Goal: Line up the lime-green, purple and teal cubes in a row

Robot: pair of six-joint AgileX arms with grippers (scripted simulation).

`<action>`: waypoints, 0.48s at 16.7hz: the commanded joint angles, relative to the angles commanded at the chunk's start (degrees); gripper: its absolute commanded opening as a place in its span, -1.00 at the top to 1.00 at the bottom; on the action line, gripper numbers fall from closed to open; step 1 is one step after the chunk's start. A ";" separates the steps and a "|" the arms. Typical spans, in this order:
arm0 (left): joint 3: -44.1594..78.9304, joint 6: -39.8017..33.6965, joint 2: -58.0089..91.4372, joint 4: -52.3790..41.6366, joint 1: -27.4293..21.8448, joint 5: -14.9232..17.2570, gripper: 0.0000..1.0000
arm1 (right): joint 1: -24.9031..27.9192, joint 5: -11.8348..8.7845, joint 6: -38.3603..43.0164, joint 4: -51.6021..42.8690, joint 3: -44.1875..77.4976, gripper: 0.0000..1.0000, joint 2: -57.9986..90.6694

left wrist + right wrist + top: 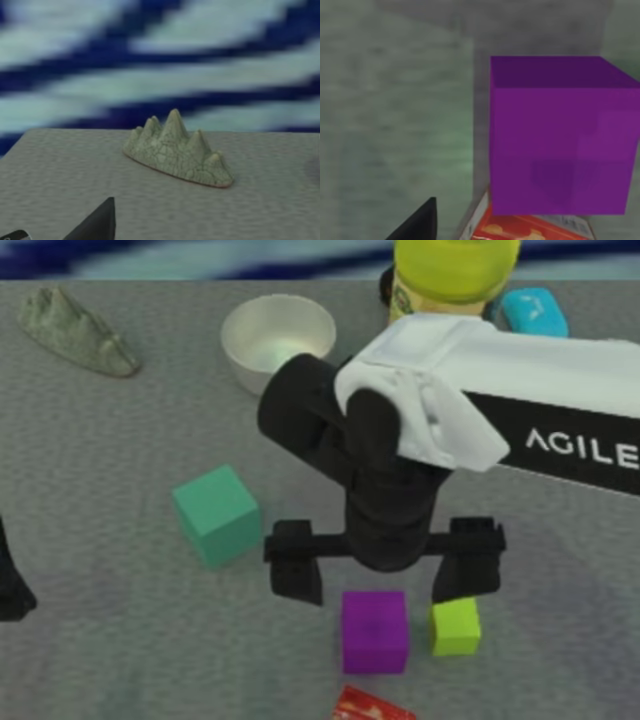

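Right gripper [384, 580]: jaws spread wide, hanging over the worktop [120, 640] just behind the purple cube [375, 631], holding nothing. Lime-green cube [455, 626]: close beside the purple one, on its right. Teal cube [216, 515]: apart, to the left and farther back. Left gripper [12, 590]: parked at the left edge; cannot tell its jaws.

The table [110, 640] has a grey, textured surface. Resting directly on it: teal cube [216, 515], purple cube [375, 631], lime-green cube [456, 627], white bowl [278, 340], green mountain-shaped ornament [76, 332], yellow bottle [450, 275], light-blue bar [530, 312], and red packet [372, 706] at the near edge.
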 joint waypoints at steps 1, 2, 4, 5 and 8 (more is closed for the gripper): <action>0.00 0.00 0.00 0.00 0.00 0.00 -1.00 | 0.00 0.00 0.00 0.00 0.00 -1.00 0.00; 0.01 -0.01 0.01 -0.01 0.00 0.00 -1.00 | -0.31 0.00 0.00 0.16 -0.14 -1.00 0.22; 0.50 0.18 0.50 -0.38 -0.19 0.04 -1.00 | -0.56 0.25 -0.37 0.48 -0.60 -1.00 -0.34; 1.51 0.55 1.52 -1.13 -0.56 0.11 -1.00 | -1.06 0.72 -1.08 1.13 -1.52 -1.00 -1.51; 7.61 2.71 7.75 -5.46 -2.44 0.28 -1.00 | -3.98 3.00 -4.84 4.69 -6.67 -1.00 -8.58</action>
